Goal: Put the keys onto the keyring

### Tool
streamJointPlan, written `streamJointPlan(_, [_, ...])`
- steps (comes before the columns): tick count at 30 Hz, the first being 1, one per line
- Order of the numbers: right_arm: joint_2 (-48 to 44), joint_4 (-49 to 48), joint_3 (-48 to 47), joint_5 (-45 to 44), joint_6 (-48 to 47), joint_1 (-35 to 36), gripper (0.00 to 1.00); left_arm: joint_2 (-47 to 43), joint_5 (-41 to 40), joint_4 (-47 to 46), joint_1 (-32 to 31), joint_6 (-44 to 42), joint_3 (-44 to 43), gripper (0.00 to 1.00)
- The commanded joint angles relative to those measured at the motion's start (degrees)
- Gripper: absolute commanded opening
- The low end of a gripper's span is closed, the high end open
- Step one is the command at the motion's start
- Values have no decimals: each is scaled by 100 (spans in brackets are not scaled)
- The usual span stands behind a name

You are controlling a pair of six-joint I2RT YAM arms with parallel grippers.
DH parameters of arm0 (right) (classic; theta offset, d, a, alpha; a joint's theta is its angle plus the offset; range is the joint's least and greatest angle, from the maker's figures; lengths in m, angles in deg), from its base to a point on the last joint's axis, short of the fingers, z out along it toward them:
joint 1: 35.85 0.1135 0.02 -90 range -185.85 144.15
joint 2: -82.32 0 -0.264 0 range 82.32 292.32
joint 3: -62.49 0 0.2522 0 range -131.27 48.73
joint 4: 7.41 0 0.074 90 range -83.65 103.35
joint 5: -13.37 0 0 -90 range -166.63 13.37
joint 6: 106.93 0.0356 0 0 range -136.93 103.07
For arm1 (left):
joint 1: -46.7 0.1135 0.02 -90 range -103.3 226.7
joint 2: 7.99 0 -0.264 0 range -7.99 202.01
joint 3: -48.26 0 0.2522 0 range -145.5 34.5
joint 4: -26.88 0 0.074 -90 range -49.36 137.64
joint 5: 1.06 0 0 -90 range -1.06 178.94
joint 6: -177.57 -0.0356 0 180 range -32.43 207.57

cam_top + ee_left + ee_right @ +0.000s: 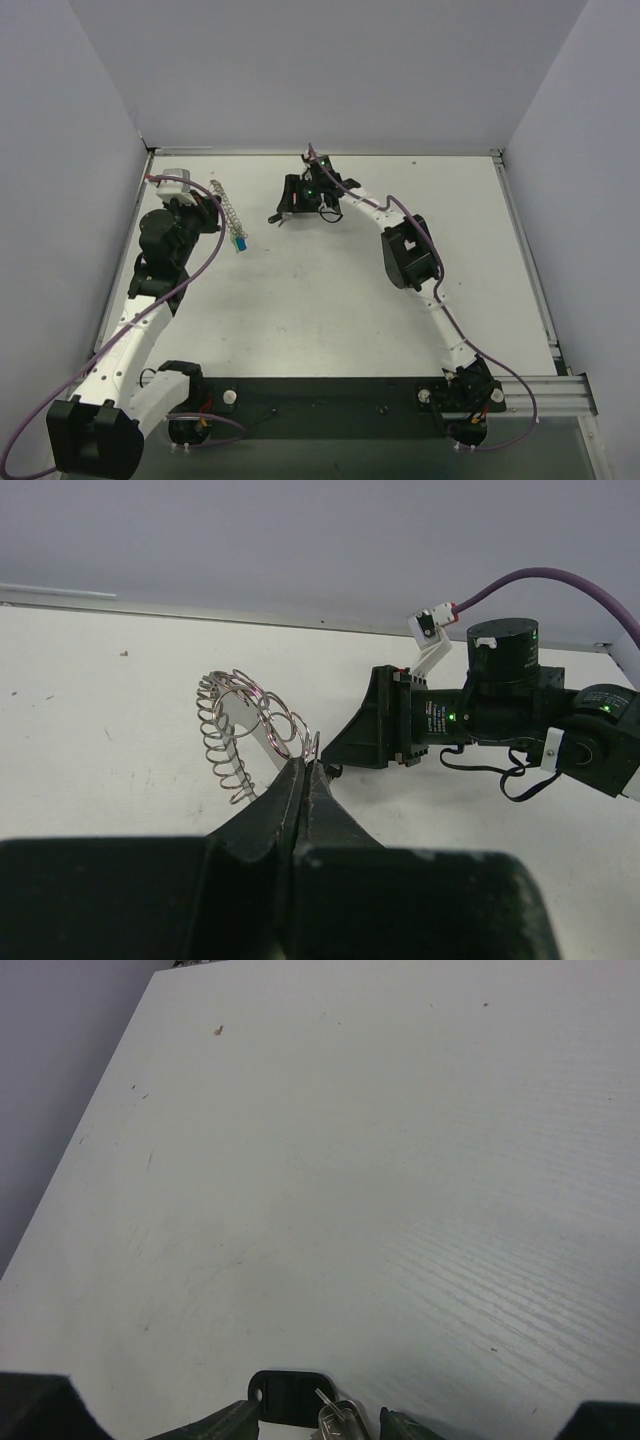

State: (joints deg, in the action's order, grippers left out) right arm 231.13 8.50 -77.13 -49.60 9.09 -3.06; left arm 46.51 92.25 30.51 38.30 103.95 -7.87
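My left gripper (pixel 218 203) is shut on the rim of the keyring (pixel 228 210), a silvery coil-rimmed ring that it holds on edge above the table. In the left wrist view the jaws (pixel 305 765) pinch the ring's wire, and the keyring (pixel 245 725) stands just beyond them. A green and a blue key (pixel 238 243) sit at the ring's near end; I cannot tell if they hang on it. No red key shows. My right gripper (pixel 284 211) holds the dark-headed silver key (pixel 274 219), pointing towards the ring. The right wrist view shows the dark-headed key (pixel 285 1398) between the fingers of that gripper (pixel 312 1426).
The white table (pixel 330 300) is enclosed by grey walls at the back and sides, with a raised rim (pixel 520 230) along the right. The right arm's body (pixel 520 705) fills the right of the left wrist view, close behind the ring.
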Motion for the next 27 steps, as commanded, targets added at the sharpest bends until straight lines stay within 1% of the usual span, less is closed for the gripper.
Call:
streamJointPlan(1, [-28, -119, -43, 180, 131, 78, 49, -211, 82, -499, 58, 111, -157, 0])
streamJointPlan(4, [-1, -127, -87, 215, 158, 78, 44, -238, 73, -472, 58, 128, -158, 0])
streamJointPlan(8, [69, -119, -123, 329, 298, 52, 42, -273, 73, -455, 58, 137, -158, 0])
streamJointPlan(14, [157, -136, -175, 444, 465, 8, 37, -335, 100, -402, 58, 146, -166, 0])
streamJointPlan(22, [139, -110, -132, 409, 527, -19, 34, -414, 117, -341, 58, 164, -184, 0])
streamJointPlan(27, [95, 241, -79, 277, 606, -19, 34, -449, 126, -323, 58, 190, -175, 0])
